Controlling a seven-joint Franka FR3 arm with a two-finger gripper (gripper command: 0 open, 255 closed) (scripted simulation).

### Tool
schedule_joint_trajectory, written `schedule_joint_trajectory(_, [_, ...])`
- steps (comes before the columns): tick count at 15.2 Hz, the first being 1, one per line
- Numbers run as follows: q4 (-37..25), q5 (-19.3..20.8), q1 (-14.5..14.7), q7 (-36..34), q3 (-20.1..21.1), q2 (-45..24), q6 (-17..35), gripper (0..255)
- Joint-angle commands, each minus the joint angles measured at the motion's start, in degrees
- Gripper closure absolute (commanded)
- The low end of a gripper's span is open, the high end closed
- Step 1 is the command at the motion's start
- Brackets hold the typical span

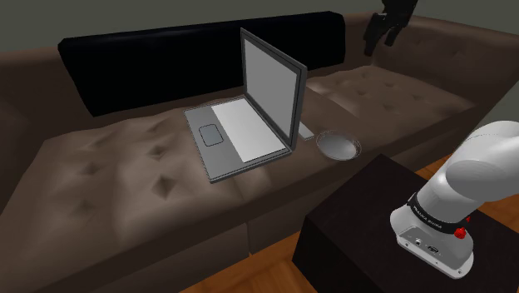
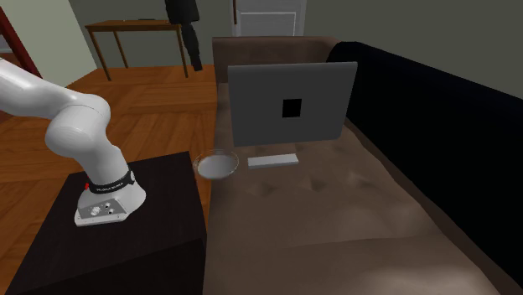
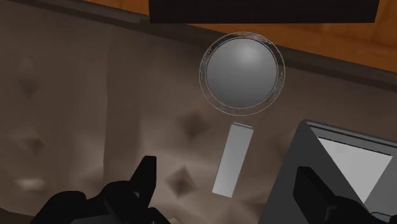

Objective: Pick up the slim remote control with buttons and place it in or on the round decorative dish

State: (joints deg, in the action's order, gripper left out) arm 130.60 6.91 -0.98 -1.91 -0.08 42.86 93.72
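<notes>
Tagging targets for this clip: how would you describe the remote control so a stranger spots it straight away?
On the brown tufted sofa, find the open grey laptop. Behind its upright lid, between it and the round grey dish, lies the remote control: a slim, flat, pale grey bar, far narrower than the laptop and straight-edged where the dish is round; no buttons show.

White arm (image 1: 482, 162) arcs up off its base, wrist way up high, jaws pointing down with both black fingers (image 3: 145, 179) spread wide apart.
</notes>
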Motion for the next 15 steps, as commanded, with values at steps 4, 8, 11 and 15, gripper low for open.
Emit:
schedule_joint_trajectory(4, [2.44,-0.10,0.07,-0.22,-0.51,-3.42,5.44,0])
schedule_joint_trajectory(8, [4.68,-0.26,0.15,-0.43,-1.12,-8.96,12.64,0])
schedule_joint_trajectory(11, [5.56,-0.44,0.21,-0.51,-1.54,-13.80,17.94,0])
schedule_joint_trajectory(15, [5.67,-0.78,0.33,-0.51,-2.04,-21.02,24.71,0])
